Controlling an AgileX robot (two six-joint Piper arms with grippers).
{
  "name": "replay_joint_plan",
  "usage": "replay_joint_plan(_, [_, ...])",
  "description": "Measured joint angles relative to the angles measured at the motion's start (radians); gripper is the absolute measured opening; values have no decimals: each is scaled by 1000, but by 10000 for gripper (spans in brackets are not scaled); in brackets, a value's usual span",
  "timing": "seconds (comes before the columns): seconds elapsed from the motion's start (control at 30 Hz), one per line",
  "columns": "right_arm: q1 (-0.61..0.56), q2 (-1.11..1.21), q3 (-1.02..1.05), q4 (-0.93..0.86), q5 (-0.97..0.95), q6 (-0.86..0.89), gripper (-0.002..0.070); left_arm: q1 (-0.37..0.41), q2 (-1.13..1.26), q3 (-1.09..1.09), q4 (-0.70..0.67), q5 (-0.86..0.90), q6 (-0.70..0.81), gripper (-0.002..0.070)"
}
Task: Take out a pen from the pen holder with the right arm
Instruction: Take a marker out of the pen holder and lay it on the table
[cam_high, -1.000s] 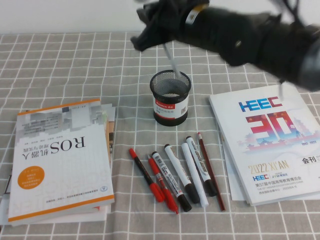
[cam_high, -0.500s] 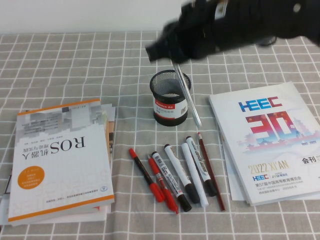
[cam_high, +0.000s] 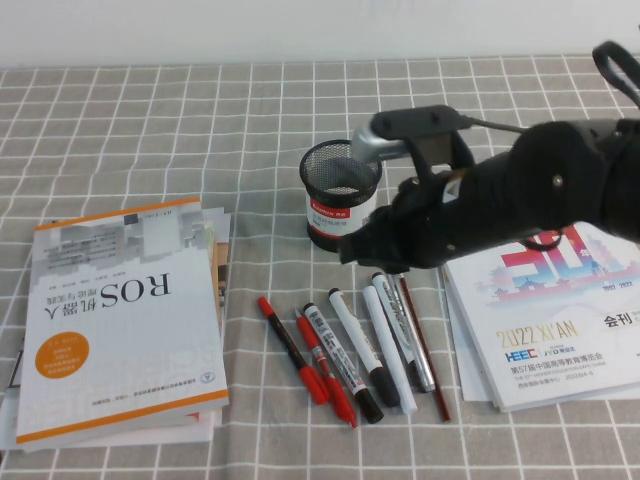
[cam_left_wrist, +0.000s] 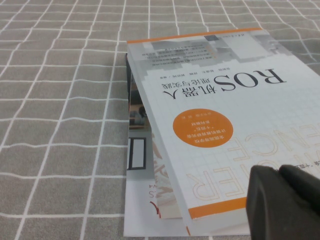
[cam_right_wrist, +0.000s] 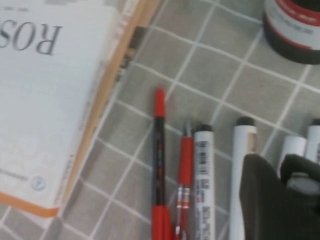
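lying nearest, on the robot's side of the pen holder (cam_high: 340, 212), is a row of red pens and markers (cam_high: 355, 335), and a silver pen (cam_high: 420, 360) slants over them, out of the holder. the right claw (cam_right_wrist: 277, 165) is pinched narrow on that pen's upper end, low over the row and just short of the pen holder. left of the pen holder sits the ros book (cam_high: 120, 310); the left claw (cam_left_wrist: 285, 200) hangs above its corner, fingers pressed together. right of the pen holder lies a heec magazine (cam_high: 545, 340). the checked surface (cam_high: 150, 120) runs on beyond the pen holder.
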Motion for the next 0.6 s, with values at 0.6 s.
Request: replay_joint_plan(0.6, [-97, 159, 31, 8, -67, 31, 22, 0, 0, 0, 0, 0, 0, -3])
